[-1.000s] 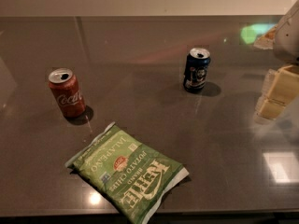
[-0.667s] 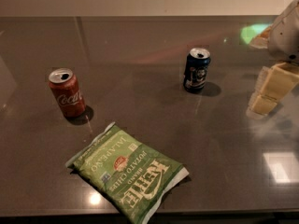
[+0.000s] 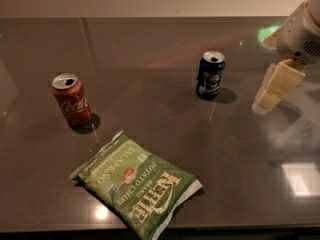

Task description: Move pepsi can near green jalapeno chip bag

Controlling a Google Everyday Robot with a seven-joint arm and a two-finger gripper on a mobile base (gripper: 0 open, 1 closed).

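The pepsi can (image 3: 210,75) stands upright on the dark table, right of the middle, dark navy with a silver top. The green jalapeno chip bag (image 3: 137,184) lies flat near the front edge, left of the can and well apart from it. My gripper (image 3: 272,91) hangs at the right side, a cream-coloured finger pointing down-left, above the table and to the right of the pepsi can, with a clear gap between them. It holds nothing that I can see.
A red Coca-Cola can (image 3: 72,99) stands upright at the left, behind the bag. The dark glossy table (image 3: 150,44) runs to a pale wall at the back. A green reflection lies at the far right back.
My gripper has moved left and a little down, closer to the pepsi can. The cans and the bag have not moved.
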